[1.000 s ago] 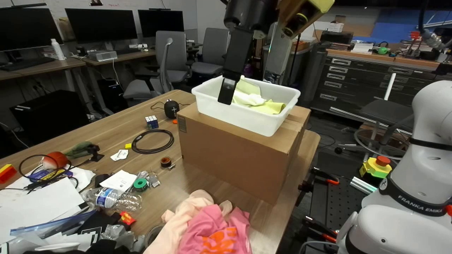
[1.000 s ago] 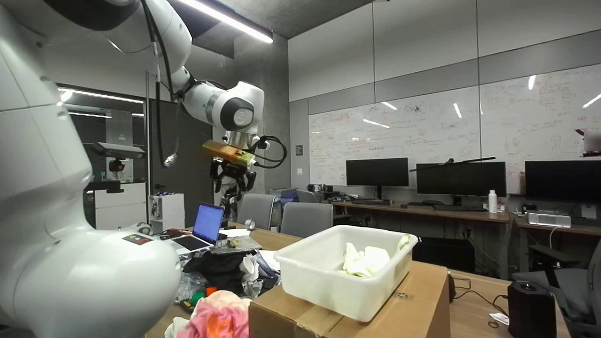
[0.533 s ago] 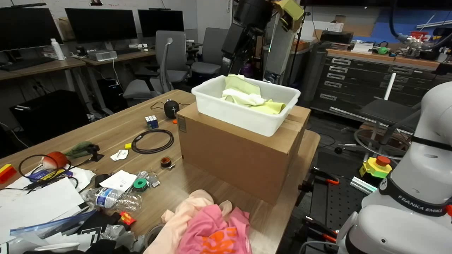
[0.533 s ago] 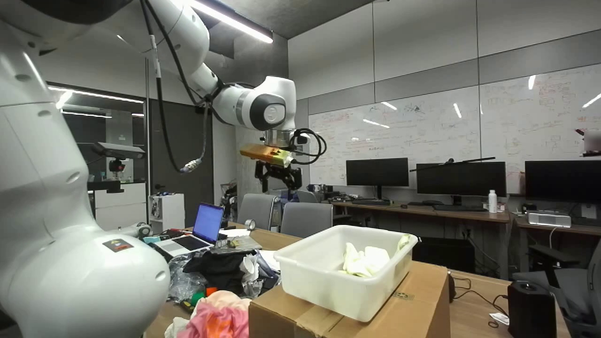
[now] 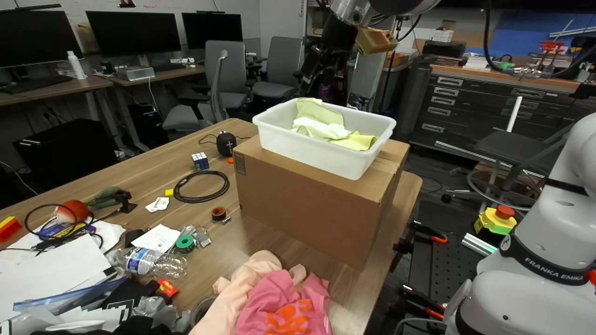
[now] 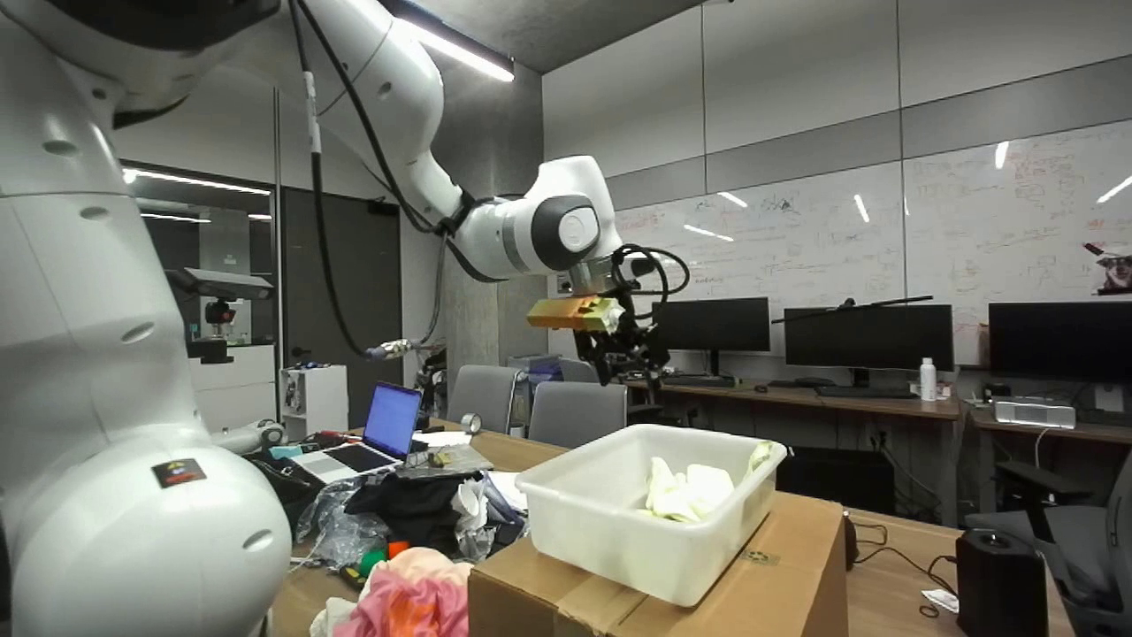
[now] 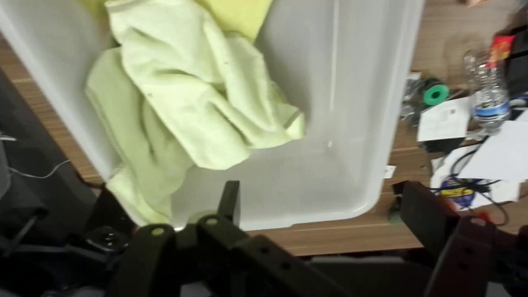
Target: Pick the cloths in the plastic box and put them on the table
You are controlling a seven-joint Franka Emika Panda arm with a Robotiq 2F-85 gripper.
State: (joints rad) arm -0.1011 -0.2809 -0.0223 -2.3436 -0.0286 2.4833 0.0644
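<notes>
Gripper [image 7: 324, 204] stands wide, pale yellow cloth [image 7: 185, 95] at its ten o'clock in the plastic tub [image 7: 284, 181] (wrist view); peach cloth [image 5: 233, 292] and pink cloth [image 5: 282, 297] on the table [image 5: 260, 238], at the tub's seven o'clock (exterior view).

White arm [image 6: 97, 287], FRANKA EMIKA band [image 5: 549, 269], black end effector [image 7: 324, 202]
</notes>
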